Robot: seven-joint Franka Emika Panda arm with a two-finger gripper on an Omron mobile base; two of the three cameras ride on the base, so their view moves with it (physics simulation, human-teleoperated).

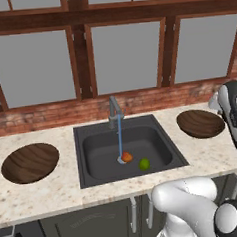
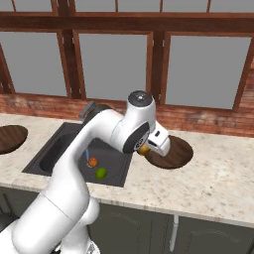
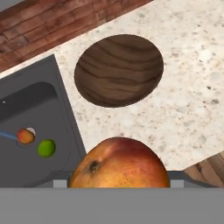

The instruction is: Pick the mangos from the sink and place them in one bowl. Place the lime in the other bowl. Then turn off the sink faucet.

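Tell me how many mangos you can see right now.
2. One mango is held at the pincer, above the counter near the right-hand bowl. The other mango lies in the sink beside the lime.

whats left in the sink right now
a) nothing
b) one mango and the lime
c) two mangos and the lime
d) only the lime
b: one mango and the lime lie in the sink; the other mango sits at the gripper in the hand view.

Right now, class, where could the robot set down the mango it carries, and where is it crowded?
Free: the right bowl, bare inside; the left bowl; the counter around both. Crowded: the sink by its drain, where the other mango and lime lie under the faucet.
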